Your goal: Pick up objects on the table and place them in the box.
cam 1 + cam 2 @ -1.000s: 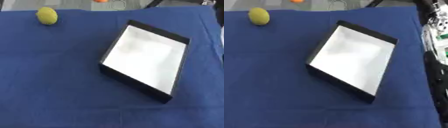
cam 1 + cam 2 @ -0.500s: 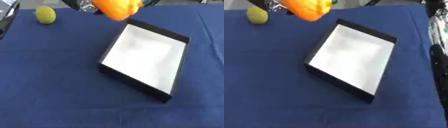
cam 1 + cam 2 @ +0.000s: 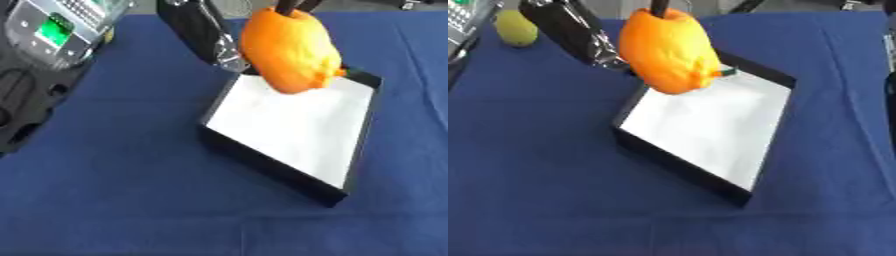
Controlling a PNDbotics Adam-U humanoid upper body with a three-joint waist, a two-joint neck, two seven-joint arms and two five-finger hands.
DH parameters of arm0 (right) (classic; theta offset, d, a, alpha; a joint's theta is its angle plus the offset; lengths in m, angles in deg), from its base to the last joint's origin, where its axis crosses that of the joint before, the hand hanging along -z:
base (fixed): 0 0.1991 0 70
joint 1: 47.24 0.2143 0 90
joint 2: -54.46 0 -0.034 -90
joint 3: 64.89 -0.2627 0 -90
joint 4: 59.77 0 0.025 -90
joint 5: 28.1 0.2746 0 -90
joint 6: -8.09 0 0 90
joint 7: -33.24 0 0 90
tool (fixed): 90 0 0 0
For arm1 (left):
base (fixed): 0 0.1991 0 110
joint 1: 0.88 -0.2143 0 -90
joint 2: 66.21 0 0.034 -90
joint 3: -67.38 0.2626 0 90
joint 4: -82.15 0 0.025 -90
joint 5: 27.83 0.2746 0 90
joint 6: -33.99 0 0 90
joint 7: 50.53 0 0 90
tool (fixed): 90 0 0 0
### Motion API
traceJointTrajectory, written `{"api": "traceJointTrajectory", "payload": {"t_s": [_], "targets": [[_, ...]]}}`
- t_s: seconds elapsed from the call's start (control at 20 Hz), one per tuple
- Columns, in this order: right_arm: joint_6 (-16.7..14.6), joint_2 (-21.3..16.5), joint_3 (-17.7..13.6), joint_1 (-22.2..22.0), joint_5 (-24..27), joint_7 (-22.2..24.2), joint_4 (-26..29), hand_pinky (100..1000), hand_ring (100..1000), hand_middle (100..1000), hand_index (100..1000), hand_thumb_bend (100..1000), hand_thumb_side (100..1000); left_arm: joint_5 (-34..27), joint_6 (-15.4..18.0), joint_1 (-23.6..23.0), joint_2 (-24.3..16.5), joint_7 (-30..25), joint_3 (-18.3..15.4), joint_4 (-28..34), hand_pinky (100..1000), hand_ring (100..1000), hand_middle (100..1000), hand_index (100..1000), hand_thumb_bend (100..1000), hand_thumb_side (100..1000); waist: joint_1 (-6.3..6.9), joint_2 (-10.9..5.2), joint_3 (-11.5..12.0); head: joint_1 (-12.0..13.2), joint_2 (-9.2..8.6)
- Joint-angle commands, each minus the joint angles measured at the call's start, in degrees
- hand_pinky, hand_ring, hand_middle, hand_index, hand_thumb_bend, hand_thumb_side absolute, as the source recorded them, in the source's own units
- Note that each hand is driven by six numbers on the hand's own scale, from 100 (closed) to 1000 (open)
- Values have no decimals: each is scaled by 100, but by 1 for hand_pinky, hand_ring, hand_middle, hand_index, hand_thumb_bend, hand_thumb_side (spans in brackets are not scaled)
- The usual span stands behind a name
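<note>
Your left arm point(image 3: 52, 65) comes in from the upper left of the box point(image 3: 710, 125), its hand point(image 3: 210, 35) stretched over the far-left corner of the box, with a dark finger point(image 3: 660, 7) showing above the orange fruit point(image 3: 289, 50); the fruit appears to be gripped from above, though most of the fingers are hidden behind it, so you can't be sure how they close. The orange fruit hangs over the far-left part of the box, above its white floor, with a small green stub at its lower right. A yellow-green fruit point(image 3: 514, 28) lies on the blue cloth point(image 3: 544, 200) well to the far left of the box. The box sits askew on the cloth, black walls, white inside
</note>
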Motion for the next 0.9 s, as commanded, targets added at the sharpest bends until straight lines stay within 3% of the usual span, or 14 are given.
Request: {"api": "traceJointTrajectory", "payload": {"t_s": [0.05, 0.55, 0.9], "targets": [[-29, -260, -40, 127, 46, -23, -5, 962, 866, 827, 828, 100, 524, 94, 8, 134, 121, -37, 49, -46, 505, 478, 467, 478, 461, 100, -15, -118, -12, -4, -8], [-65, -287, -4, 151, 45, 41, -42, 963, 867, 828, 829, 100, 523, 383, 20, 12, 491, 30, 112, -432, 499, 475, 463, 473, 410, 100, -29, -70, -55, -36, -8], [-85, -299, 19, 136, 25, 98, -60, 964, 867, 829, 829, 100, 522, 1136, -12, -130, 707, 441, -29, -1144, 499, 475, 465, 477, 421, 100, -24, -19, -82, -60, -8]]}}
